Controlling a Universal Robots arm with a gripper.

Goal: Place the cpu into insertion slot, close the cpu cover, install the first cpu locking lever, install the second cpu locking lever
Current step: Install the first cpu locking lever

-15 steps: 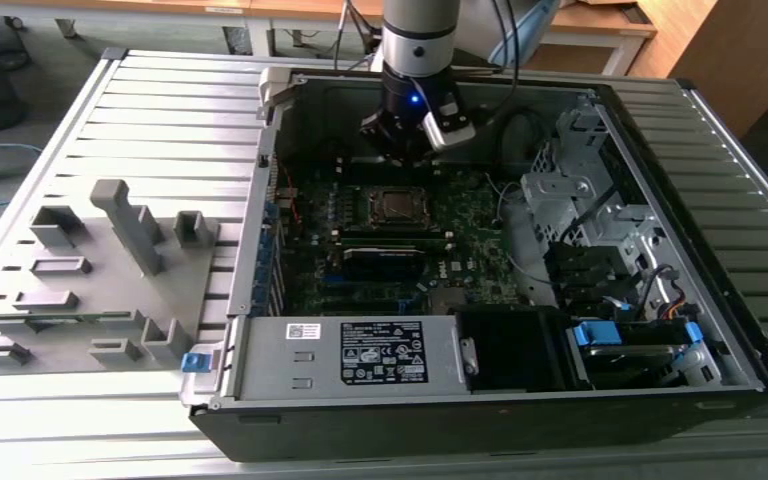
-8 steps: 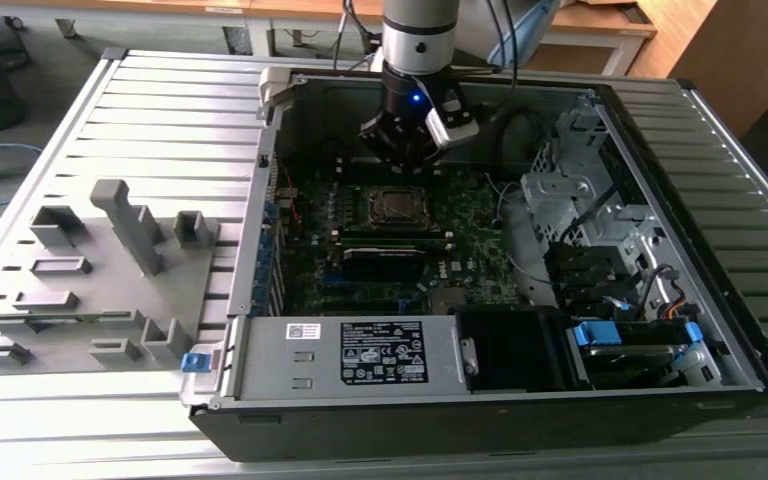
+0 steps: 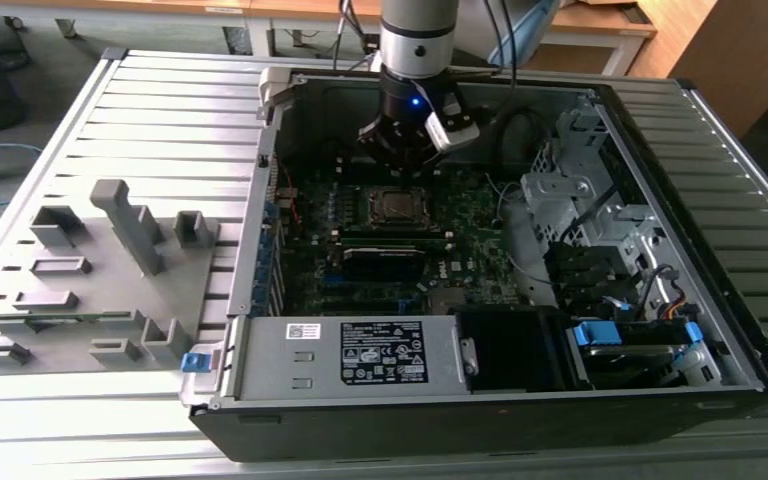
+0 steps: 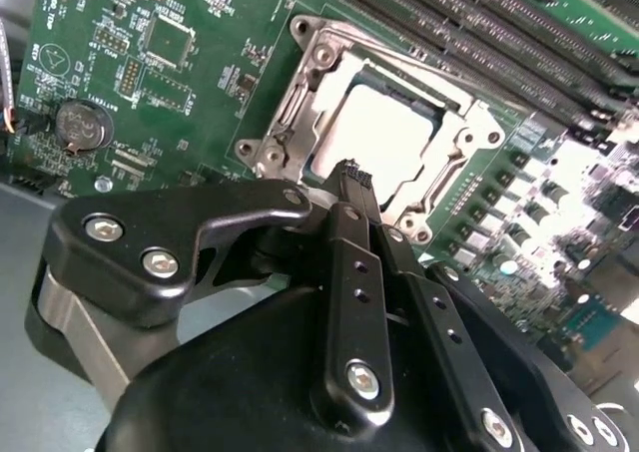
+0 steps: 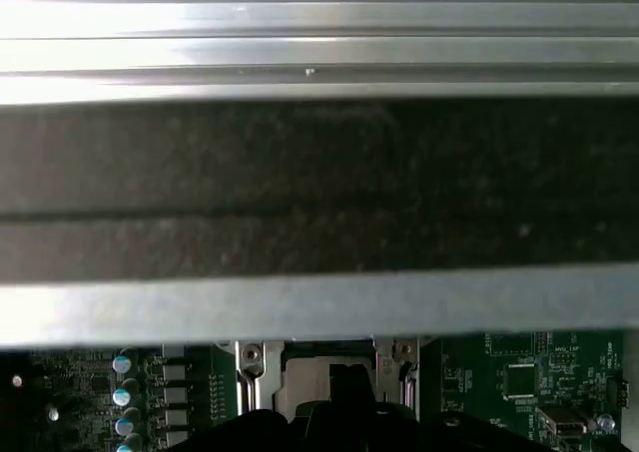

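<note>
In the exterior view, I had the gripper (image 3: 408,165) hanging inside the open case, near the top centre, just above the slot (image 3: 396,205) on the board. In the second wrist view, the cpu (image 4: 384,133) sat in the slot at upper centre, with the cover (image 4: 300,103) lying around it; I judged the levers not yet locked. The fingers (image 4: 351,188) looked clenched together, grasping nothing. In the first wrist view, the slot (image 5: 324,367) peeked in at bottom centre.
</note>
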